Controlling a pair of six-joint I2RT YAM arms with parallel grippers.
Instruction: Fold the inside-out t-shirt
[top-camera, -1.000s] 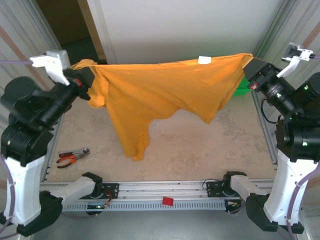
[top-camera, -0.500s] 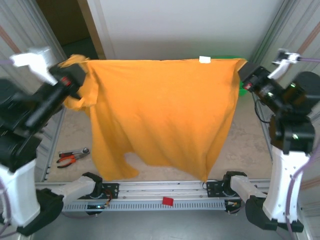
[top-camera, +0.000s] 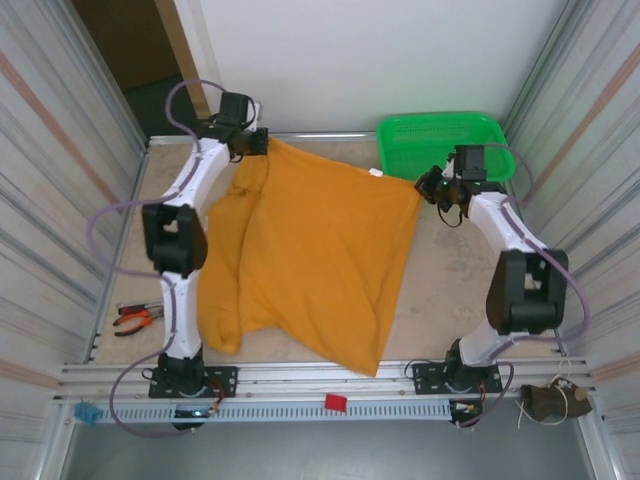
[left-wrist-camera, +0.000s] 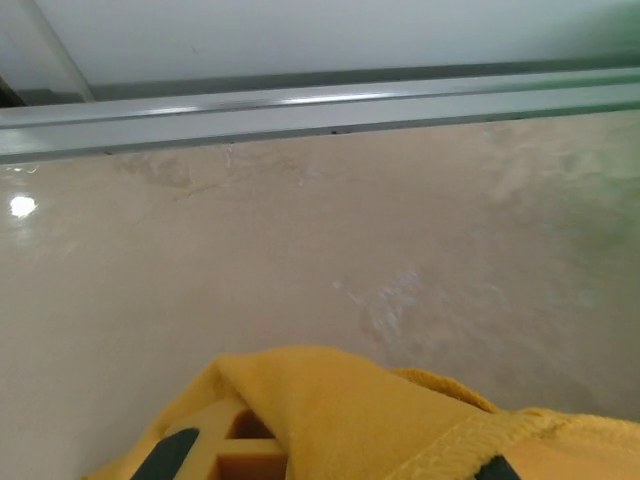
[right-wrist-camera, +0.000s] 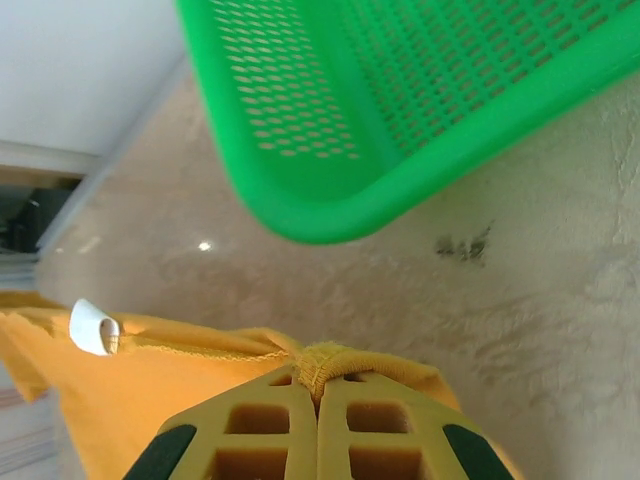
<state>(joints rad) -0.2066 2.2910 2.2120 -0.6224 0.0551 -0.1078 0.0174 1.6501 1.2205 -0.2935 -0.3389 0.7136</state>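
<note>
The inside-out t-shirt (top-camera: 320, 250) lies spread across the bench (top-camera: 450, 290), its far edge held between my hands. My left hand (top-camera: 252, 147) pinches the far left corner. My right hand (right-wrist-camera: 318, 388) is clamped on the far right corner, near the green basket (top-camera: 440, 142).

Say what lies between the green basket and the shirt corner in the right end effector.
Bare tabletop with one dark smudge, seen in the right wrist view, separates the green basket from the t-shirt corner pinched by the right end effector.
</note>
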